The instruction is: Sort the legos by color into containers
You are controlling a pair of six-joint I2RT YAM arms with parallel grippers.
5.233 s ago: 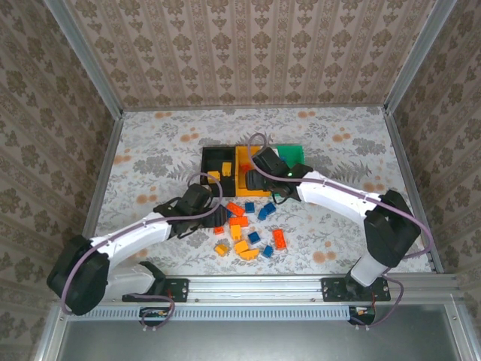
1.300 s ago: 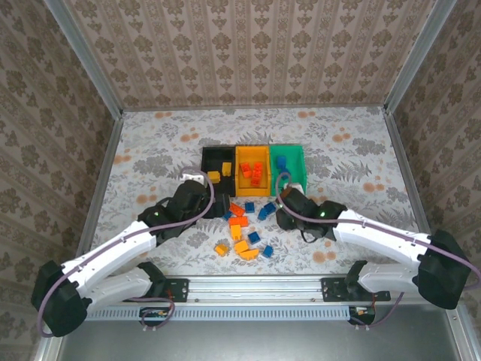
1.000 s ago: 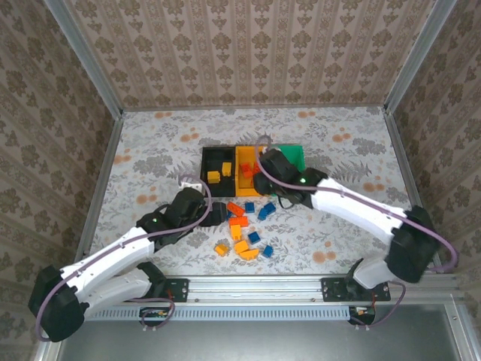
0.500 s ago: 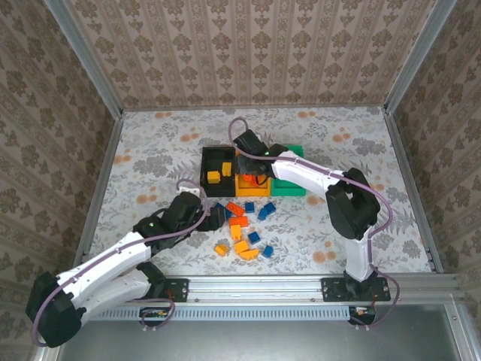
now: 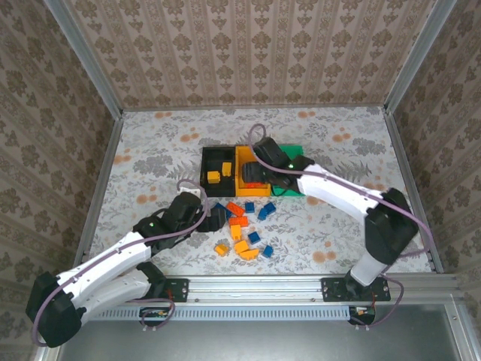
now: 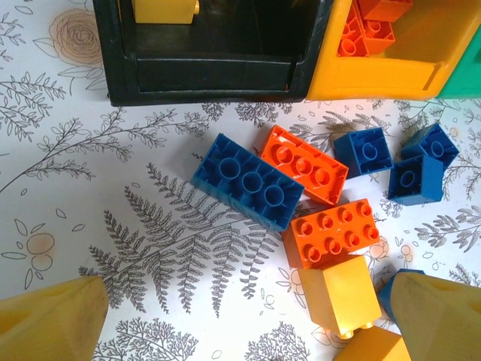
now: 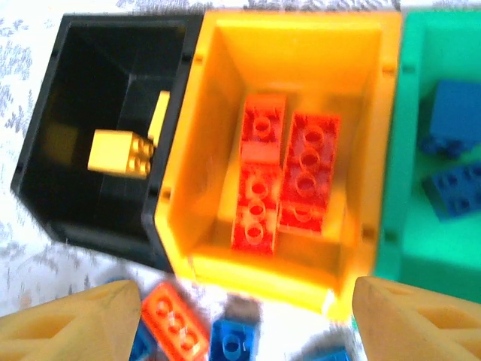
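Since half a second ago the right gripper [image 5: 255, 177] has shifted a little rightward and nearer above the orange bin [image 5: 250, 194], while the left gripper [image 5: 218, 218] has kept its place, low at the left edge of the loose legos [image 5: 244, 229]. Both work over a flat table [image 5: 150, 150] covered by a white sheet printed with grey ferns, leaves and small orange blooms. It is closed in by walls [image 5: 248, 53] papered in a beige damask pattern, with a ribbed metal rail [image 5: 255, 286] along the near side. In the right wrist view the right gripper's yellow fingers [image 7: 75, 323] stand spread wide, holding nothing, above three smooth plastic bins joined in a row. The black bin [image 7: 45, 173] holds two yellow bricks [image 7: 120, 153], the orange bin holds red-orange bricks [image 7: 282, 177] lying hollow side up, and the green bin [image 7: 391, 188] holds blue bricks [image 7: 455, 150]. The left gripper's fingers [image 6: 52, 320] are likewise parted and empty. Ahead of them on the sheet a long blue brick [image 6: 248, 188] touches a long red-orange brick [image 6: 304, 165]. Nearer lies an eight-stud red-orange brick [image 6: 334, 233] against a plain-sided yellow block [image 6: 338, 297], and small blue cubes [image 6: 363, 150] sit to the right.
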